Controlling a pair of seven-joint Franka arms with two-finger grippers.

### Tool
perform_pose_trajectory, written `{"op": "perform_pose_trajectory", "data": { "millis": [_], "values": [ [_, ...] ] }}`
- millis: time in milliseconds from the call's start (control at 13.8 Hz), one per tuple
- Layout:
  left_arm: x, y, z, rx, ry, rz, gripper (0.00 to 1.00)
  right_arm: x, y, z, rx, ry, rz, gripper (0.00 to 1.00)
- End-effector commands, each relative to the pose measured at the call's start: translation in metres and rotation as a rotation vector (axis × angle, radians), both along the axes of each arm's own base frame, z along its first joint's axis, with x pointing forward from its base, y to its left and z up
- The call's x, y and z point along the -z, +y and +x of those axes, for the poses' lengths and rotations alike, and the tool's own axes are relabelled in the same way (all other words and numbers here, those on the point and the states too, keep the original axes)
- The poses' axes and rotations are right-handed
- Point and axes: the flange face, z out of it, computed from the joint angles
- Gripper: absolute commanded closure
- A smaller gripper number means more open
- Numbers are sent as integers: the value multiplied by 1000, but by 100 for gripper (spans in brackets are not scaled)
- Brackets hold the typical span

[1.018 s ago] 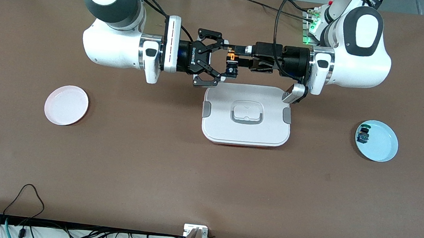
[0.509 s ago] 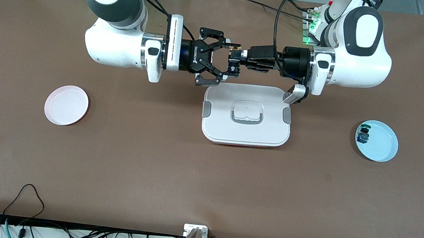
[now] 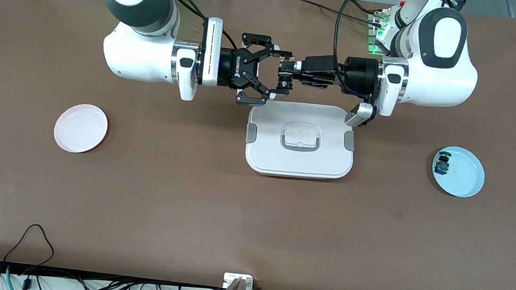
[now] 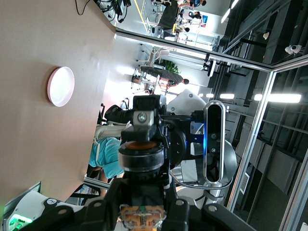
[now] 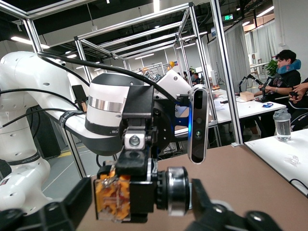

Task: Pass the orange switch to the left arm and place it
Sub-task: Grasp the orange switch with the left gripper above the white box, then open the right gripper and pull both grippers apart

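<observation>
Orange and black, the orange switch (image 3: 285, 74) hangs in the air between my two hands, over the strip of brown table (image 3: 250, 220) just past the box's edge that faces the robot bases. My left hand (image 3: 293, 71) is clenched on it, fingers pinching the switch from the left arm's end. My right hand (image 3: 272, 75) is spread wide, its fingers standing on either side of the switch; I cannot tell whether either pad touches it. In the right wrist view the switch (image 5: 139, 192) shows its orange body with a silvery round end, held by the left hand's fingers above it.

On the table, the white box (image 3: 300, 139) sits lid on, nearer the front camera than both hands. A pink plate (image 3: 80, 128) lies toward the right arm's end, and a pale blue plate (image 3: 465, 177) toward the left arm's end carries a small blue-and-green-capped switch (image 3: 442, 164).
</observation>
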Motion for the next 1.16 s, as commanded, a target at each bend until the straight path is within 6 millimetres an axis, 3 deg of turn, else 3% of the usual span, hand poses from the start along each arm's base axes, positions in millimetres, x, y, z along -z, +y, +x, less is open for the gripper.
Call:
{"op": "perform_pose_trajectory", "data": {
  "millis": [0,145,291,436,582,800,1091],
  "values": [
    [-7,8,0,-23,-52,1,100,-6,-2,1,11,6,19,0],
    [-4,12,0,-13,-59,26,100,-7,-5,3,18,8,20,0],
    [3,19,0,25,-92,119,100,-8,-25,17,51,-4,11,0],
    [9,46,7,51,-113,191,100,-11,-50,29,68,-20,4,0],
    [18,90,15,110,-131,288,100,-12,-78,43,57,-38,-12,0],
    [36,178,19,250,-148,511,100,-9,-128,59,2,-36,-12,0],
    [35,292,11,385,-90,852,100,2,-175,67,-32,-4,-10,0]
  ]
}}
